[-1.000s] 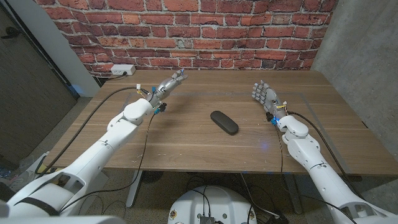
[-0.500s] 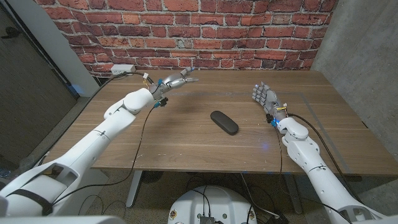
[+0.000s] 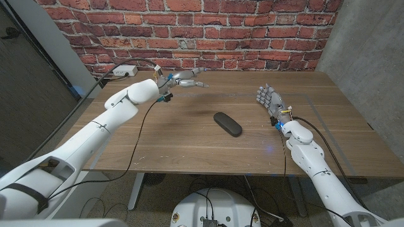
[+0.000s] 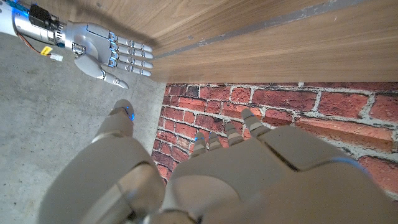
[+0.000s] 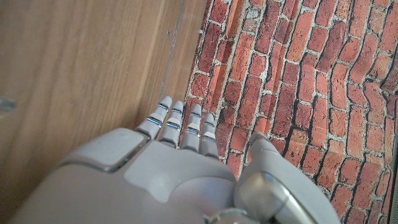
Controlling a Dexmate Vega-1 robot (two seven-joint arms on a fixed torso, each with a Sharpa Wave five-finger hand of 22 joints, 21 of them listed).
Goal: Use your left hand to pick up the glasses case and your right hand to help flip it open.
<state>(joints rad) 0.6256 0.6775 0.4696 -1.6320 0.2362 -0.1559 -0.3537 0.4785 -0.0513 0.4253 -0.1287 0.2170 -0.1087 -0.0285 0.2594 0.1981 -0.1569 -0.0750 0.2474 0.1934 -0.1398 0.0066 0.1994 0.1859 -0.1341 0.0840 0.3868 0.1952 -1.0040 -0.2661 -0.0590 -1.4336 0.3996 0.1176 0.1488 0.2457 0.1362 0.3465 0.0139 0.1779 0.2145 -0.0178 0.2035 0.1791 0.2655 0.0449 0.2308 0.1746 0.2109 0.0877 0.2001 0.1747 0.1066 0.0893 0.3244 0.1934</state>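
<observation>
The glasses case [image 3: 227, 124], dark and oblong, lies closed on the wooden worktop [image 3: 189, 145] near its middle, set at a slant, and nothing touches it. The left hand [image 3: 184, 79] is raised above the worktop, well apart from the case on its far left side, toward the brick wall [image 3: 189, 31]; its fingers [image 3: 197, 84] are extended, slightly parted, and hold nothing. In the left wrist view that hand [image 4: 236, 168] shows its palm side, its fingers [image 4: 249, 121] reaching out straight with no object between them. The right hand [image 3: 267, 99] stands to the right of the case, well apart from it, palm upright, its fingers [image 3: 262, 93] straight and close together, empty. The right wrist view confirms this: the hand [image 5: 168, 168] has its fingers [image 5: 180, 124] extended side by side and grips nothing. A white power strip [image 3: 124, 70] lies at the worktop's far left corner, beyond the left hand as seen from the case.
</observation>
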